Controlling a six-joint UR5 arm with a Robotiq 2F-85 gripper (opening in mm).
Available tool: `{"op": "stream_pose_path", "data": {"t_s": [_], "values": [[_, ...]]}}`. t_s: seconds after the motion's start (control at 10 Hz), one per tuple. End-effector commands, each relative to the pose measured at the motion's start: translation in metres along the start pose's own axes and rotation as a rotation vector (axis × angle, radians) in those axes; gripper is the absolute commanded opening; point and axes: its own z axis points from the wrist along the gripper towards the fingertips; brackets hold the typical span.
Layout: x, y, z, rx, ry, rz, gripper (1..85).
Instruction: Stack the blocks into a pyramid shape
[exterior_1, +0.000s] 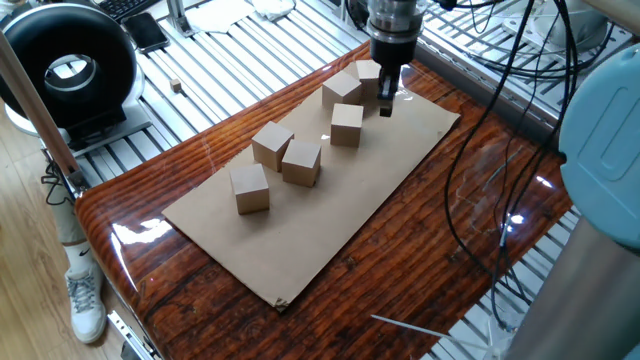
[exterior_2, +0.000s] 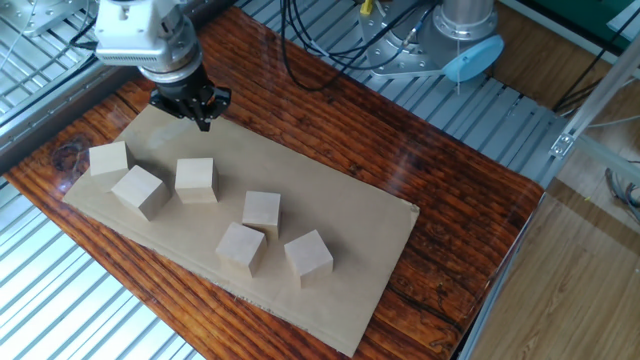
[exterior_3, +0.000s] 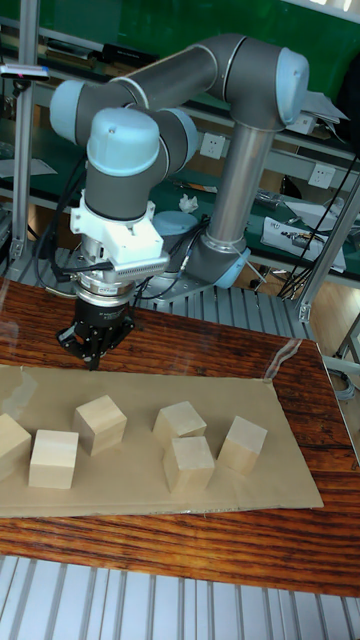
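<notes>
Six wooden blocks are seen lying singly on a sheet of cardboard (exterior_2: 330, 215), none stacked, so the pyramid is judged not yet begun. In the other fixed view they are spread in a loose row: one block (exterior_2: 108, 158) at the far end, a second (exterior_2: 138, 190) just beside it, a third (exterior_2: 195, 180) near the middle, then a cluster of three, with a fourth (exterior_2: 262, 211) touching or almost touching a fifth (exterior_2: 242, 247), and a sixth (exterior_2: 308, 255) close by. Some are turned at angles to the others, which suggests they were scattered rather than arranged; squaring up would probably be needed for a tidy base row.

The gripper (exterior_2: 196, 110) is held above the cardboard's edge, close to the third block but apart from every block, and nothing is carried in it. Its fingertips appear close together, though whether they are fully closed cannot be told from these views.

In the tall fixed view the leftmost block (exterior_3: 10, 445) is cut off by the picture's edge and only part of it is shown. In one fixed view the end block (exterior_1: 368, 74) is partly hidden behind the gripper (exterior_1: 385, 104). The glossy wooden surface (exterior_2: 440, 230) under the cardboard is marked by glare, and a very small tan cube (exterior_1: 176, 86) is made out on the slatted metal beyond it.
</notes>
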Motion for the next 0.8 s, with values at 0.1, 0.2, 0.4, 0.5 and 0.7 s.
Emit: {"op": "stream_pose_path", "data": {"t_s": [0.1,0.2,0.4,0.5,0.7], "values": [[0.000,-0.005,0.016,0.007,-0.007,-0.021,8.0],[-0.003,-0.007,0.018,0.011,-0.014,-0.026,8.0],[-0.009,-0.010,0.023,0.015,-0.023,-0.031,8.0],[-0.011,-0.013,0.025,0.022,-0.023,-0.027,8.0],[-0.017,-0.011,0.028,0.010,-0.032,-0.018,8.0]]}}
